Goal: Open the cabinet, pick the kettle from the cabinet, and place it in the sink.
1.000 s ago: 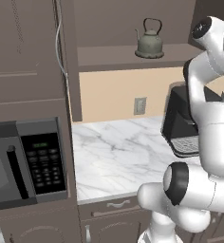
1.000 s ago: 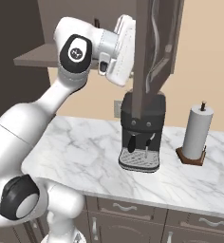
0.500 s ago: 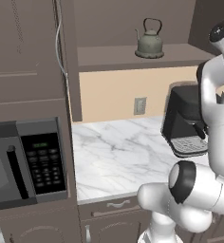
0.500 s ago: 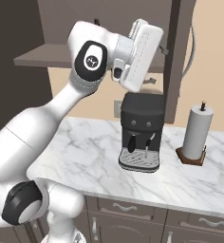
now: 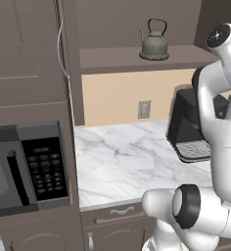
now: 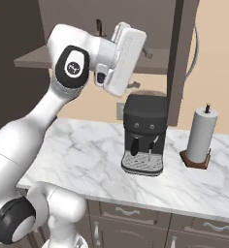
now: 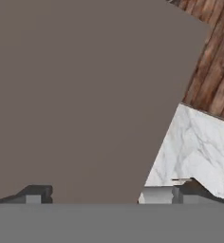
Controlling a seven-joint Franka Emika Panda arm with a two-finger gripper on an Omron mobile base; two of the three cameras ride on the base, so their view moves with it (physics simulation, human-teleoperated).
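The cabinet (image 5: 137, 19) stands with both doors swung out. On its shelf sits the grey-green kettle (image 5: 154, 45). In the right base view only the kettle's black loop handle (image 6: 98, 25) shows, behind my arm. My gripper (image 6: 140, 68) hangs open in front of the shelf, left of the edge-on right door (image 6: 182, 58), touching neither. In the hand view the gripper (image 7: 113, 191) has its fingertips (image 7: 35, 193) wide apart with nothing between them, facing a grey-brown door panel (image 7: 85, 95). The sink is out of view.
A black coffee machine (image 6: 143, 135) stands on the marble counter (image 5: 122, 162) below the shelf. A paper towel roll (image 6: 201, 135) is to its right. The microwave (image 5: 24, 166) sits in the tall unit at left. The left door's handle (image 5: 60, 44) juts out.
The right door has swung further out to the right. My hand followed it, then drew back left and a little down, away from the door. The kettle has not moved.
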